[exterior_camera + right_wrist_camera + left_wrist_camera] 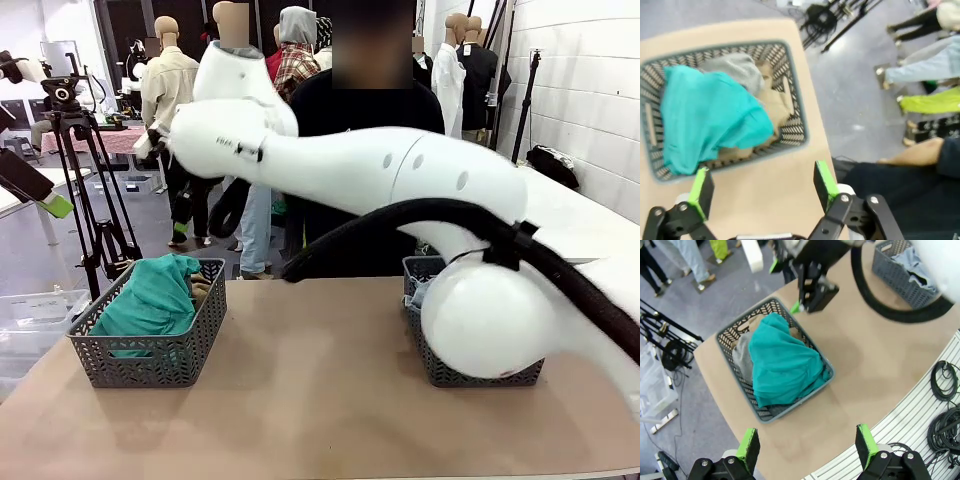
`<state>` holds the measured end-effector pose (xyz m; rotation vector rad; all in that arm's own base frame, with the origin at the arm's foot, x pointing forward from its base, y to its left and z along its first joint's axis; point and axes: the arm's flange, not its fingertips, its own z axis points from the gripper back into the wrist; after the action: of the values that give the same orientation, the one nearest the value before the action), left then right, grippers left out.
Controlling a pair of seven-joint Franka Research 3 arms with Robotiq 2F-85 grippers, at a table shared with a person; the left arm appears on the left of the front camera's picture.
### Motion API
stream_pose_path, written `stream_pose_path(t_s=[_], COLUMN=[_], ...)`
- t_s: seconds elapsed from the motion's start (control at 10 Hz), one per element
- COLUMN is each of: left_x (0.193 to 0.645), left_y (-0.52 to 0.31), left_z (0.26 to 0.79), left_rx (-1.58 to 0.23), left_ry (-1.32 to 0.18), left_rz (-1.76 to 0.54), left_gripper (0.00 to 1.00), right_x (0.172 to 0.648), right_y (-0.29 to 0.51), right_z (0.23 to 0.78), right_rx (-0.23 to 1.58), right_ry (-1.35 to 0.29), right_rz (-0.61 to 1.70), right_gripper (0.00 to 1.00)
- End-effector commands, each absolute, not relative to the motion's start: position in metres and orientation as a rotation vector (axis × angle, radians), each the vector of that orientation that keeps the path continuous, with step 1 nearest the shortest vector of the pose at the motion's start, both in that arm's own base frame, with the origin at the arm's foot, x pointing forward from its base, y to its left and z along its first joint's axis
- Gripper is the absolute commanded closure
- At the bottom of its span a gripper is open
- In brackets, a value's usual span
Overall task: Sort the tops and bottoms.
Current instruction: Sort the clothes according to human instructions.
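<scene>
counter [300, 400]: tan top, carries two dark grey lattice baskets, well apart; a person [365, 150] in a dark top stands at the far side
right arm [400, 190]: white, reaches across the middle toward the left side, high above the counter; blocks part of the right basket in front view
left basket [150, 355]: on the counter's left; holds the tops; teal top [150, 300] on the pile, lying within the near rim in front view
right basket [430, 270]: on the counter's right, mostly hidden behind the right arm in front view; holds the jeans [912, 265], light blue denim, bunched inside
left wrist view adds: grey top [742, 352] under the teal top at one end of the left basket; tan top [792, 331] peeking at the far side; right gripper [812, 292] hangs above the counter just beyond the left basket, pads apart, empty
right wrist view adds: tan top lies between grey and teal, against the basket wall; person's arm at the counter edge; other people's legs on the floor
left gripper [807, 445]: green pads spread wide, nothing between them; above the counter edge near the left basket
right gripper, own view: pads wide apart, holding nothing; over the counter beside the left basket
</scene>
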<state>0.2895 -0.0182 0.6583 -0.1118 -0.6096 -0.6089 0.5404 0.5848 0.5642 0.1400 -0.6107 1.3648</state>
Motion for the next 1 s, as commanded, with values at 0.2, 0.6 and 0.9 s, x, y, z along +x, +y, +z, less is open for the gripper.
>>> stream_pose_path(t_s=[0.2, 0.6, 0.9], left_x=[0.289, 0.289, 0.289], left_y=[-0.016, -0.016, -0.016], left_z=[0.659, 0.659, 0.659], left_rx=[-0.109, -0.109, -0.109], left_ry=[-0.611, -0.611, -0.611], left_rz=[-0.605, -0.605, -0.605], left_gripper=[0.00, 0.00, 0.00], right_x=[0.447, 0.383, 0.333], right_y=[0.443, 0.327, 0.255], right_z=[0.560, 0.538, 0.523], right_rx=[0.144, 0.133, 0.193], right_ry=[-0.430, -0.175, -0.289], right_rz=[1.302, 1.282, 1.090], right_gripper=[0.00, 0.00, 0.00])
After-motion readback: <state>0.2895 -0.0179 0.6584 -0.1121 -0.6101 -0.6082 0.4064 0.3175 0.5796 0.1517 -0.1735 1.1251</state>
